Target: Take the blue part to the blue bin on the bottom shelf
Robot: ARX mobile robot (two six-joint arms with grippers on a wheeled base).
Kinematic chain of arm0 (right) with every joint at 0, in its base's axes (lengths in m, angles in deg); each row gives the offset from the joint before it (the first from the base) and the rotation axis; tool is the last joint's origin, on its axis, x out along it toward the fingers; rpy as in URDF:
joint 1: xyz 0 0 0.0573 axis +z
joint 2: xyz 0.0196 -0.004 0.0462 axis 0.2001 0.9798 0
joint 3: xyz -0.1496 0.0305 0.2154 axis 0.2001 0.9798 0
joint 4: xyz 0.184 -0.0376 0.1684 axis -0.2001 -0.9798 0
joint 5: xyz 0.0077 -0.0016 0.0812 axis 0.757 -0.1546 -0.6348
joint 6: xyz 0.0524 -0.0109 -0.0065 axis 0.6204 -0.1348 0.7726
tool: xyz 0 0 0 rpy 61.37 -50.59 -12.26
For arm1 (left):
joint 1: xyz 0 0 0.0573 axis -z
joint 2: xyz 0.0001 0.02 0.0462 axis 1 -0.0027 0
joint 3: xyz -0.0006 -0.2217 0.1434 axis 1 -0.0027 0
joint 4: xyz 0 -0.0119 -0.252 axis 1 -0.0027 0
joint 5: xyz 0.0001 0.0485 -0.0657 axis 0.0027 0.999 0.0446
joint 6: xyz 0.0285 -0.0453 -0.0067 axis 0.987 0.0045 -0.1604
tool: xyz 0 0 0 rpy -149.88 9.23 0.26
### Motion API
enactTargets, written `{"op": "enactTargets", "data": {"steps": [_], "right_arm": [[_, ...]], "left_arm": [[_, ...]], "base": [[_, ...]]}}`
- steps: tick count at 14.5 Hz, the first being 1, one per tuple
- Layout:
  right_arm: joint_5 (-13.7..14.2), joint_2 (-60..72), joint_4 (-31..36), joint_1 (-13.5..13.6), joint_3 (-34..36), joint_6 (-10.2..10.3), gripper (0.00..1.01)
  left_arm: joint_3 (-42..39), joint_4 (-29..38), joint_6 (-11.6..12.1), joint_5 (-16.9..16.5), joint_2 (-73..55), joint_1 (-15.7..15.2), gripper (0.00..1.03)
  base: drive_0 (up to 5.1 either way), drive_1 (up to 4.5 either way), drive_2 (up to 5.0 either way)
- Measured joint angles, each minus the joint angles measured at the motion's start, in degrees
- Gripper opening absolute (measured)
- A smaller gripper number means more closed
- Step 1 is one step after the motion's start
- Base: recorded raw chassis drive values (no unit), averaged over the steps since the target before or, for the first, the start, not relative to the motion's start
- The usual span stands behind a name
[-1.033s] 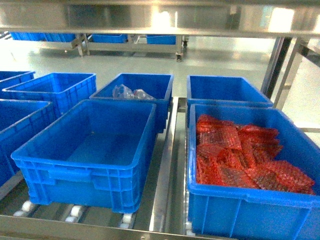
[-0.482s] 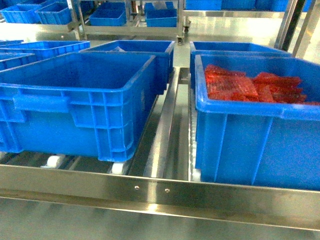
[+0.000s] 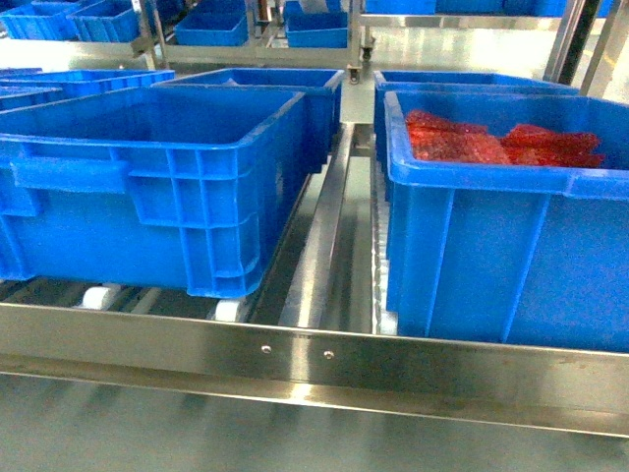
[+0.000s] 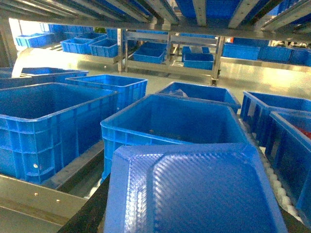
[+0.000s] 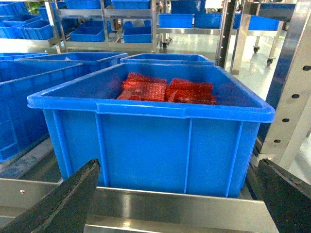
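Your left claw (image 4: 192,216) looks clenched on the blue part (image 4: 194,194), which fills the bottom of the left wrist view, though the fingers are mostly hidden. The right claw (image 5: 177,167) hangs spread and empty.

Carry the part forward over the near rim of the blue bin (image 4: 160,137) straight ahead, clear that rim fully, then lower and let go inside.

In the head view the bin (image 3: 177,197) sits at left on the bottom shelf (image 3: 314,354). Keep away from the crate (image 3: 491,256) of red packets (image 3: 462,138) at right, and mind the shelf overhead.
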State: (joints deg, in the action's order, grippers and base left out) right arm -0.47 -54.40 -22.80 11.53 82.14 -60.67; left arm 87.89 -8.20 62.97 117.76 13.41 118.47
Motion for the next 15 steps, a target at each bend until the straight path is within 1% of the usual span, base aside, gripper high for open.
{"op": "enactTargets", "data": {"steps": [5, 15], "right_arm": [[0.02, 0.0, 0.04, 0.0, 0.0, 0.0, 0.98], [0.0, 0.0, 0.02, 0.0, 0.0, 0.0, 0.98]], "left_arm": [[0.0, 0.22, 0.0, 0.0, 0.09, 0.0, 0.43], [0.0, -0.04, 0.0, 0.0, 0.0, 0.0, 0.43]], "base": [[0.0, 0.0, 0.0], [0.0, 4.04, -4.1]]}}
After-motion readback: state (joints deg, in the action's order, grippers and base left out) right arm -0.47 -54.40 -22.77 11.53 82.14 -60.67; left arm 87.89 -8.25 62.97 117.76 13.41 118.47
